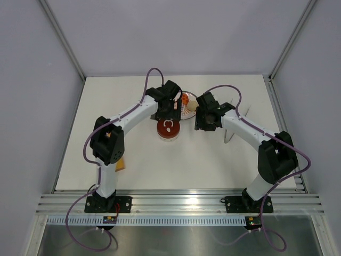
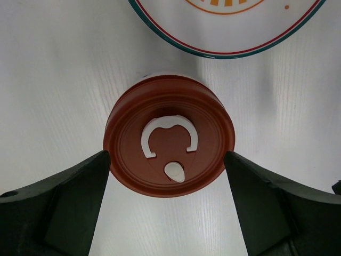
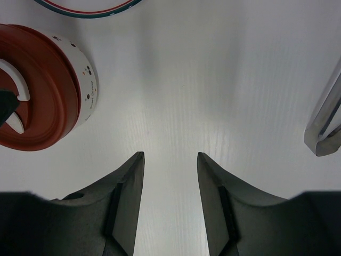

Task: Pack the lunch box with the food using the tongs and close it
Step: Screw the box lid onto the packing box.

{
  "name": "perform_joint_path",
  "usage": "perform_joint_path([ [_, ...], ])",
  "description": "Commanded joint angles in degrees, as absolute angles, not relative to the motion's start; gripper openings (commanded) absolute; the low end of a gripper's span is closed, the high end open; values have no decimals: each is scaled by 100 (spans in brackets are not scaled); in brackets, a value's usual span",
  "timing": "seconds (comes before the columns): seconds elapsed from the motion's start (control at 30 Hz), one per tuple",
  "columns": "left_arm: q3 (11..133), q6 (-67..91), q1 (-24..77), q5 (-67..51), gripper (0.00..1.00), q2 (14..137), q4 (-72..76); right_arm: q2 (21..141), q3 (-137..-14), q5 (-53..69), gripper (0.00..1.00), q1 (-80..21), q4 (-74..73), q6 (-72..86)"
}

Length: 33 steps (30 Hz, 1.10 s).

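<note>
The lunch box (image 1: 168,129) stands on the table with its dark-red lid (image 2: 169,138) on, white curled mark up. My left gripper (image 2: 166,154) hangs over it, open wide, with one fingertip (image 2: 104,160) close to the lid's rim on each side. To the right, my right gripper (image 3: 170,154) is open over bare table with nothing between its fingers. The lunch box (image 3: 42,85) lies to its left, and one end of the silvery tongs (image 3: 325,122) rests on the table to its right. Orange food (image 1: 185,98) and a beige piece (image 1: 191,106) lie on the plate behind.
The white patterned plate (image 2: 213,52) sits just beyond the lunch box, partly hidden by both wrists. The tongs (image 1: 229,137) lie beside the right forearm. A yellow-orange bar (image 1: 121,165) lies next to the left arm. Grey walls enclose the table.
</note>
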State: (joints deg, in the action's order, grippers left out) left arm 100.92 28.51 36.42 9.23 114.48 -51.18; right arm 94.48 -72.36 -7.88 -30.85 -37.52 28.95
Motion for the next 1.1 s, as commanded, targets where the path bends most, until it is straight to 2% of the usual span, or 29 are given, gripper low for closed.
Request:
perform_joint_path([
  [0.0,10275,2856,3630,738,91,11628,-4966,9299,-7286,-835,52,-3067,-3648,2936],
  [0.5,9879,2848,3630,747,91,11979,-4702,9316,-7216,-756,50,-3076,-3630,2953],
  [0.7,10186,2830,3621,764,98,12120,-4921,9255,-7207,-694,50,-3067,-3612,2979],
  [1.07,9580,2856,3499,817,92,10381,-4482,9044,-7268,-598,50,-3129,-3516,2909],
])
